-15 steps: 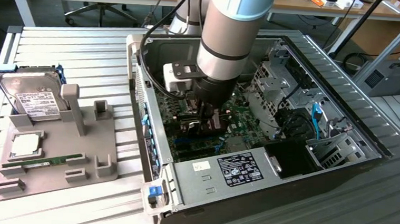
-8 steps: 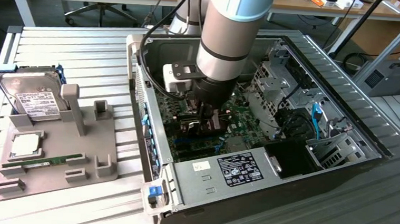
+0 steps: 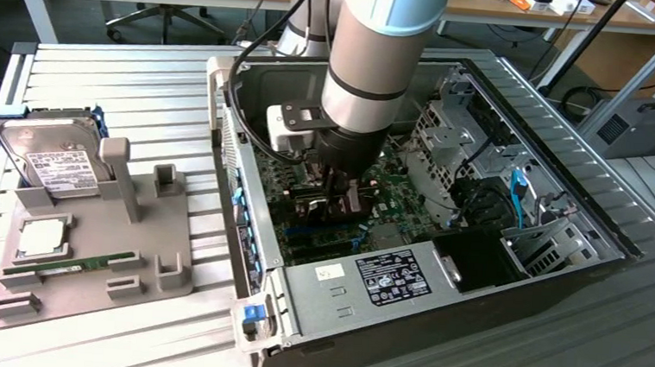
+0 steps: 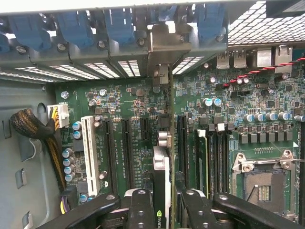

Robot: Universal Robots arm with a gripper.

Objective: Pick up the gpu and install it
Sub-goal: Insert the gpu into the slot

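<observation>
So, from the exterior view, the arm reaches down into the open computer case, which lies on its side on the slatted table. The gripper sits low over the green circuit board. What it carries is hard to make out from this angle. At the exterior view's left, a gray holder keeps a hard drive and a memory stick, well apart from the work.

From the wrist view, the graphics card stands on edge between the two black fingers, which pinch it from both sides. The card runs upright over the main board. It sits between a short black slot and a long black slot, and its metal bracket is up against the back wall of the case. I cannot tell whether its lower edge is already in a slot.

The main risk looks to be alignment. If the card's edge sits slightly to one side of its slot, pressing down would jam it on the slot's rim or strain the board. A slight tilt in the pinch could seat one end and leave the other end high. The bracket could also catch on the back wall, and the small round parts just beside the card could get knocked.
</observation>
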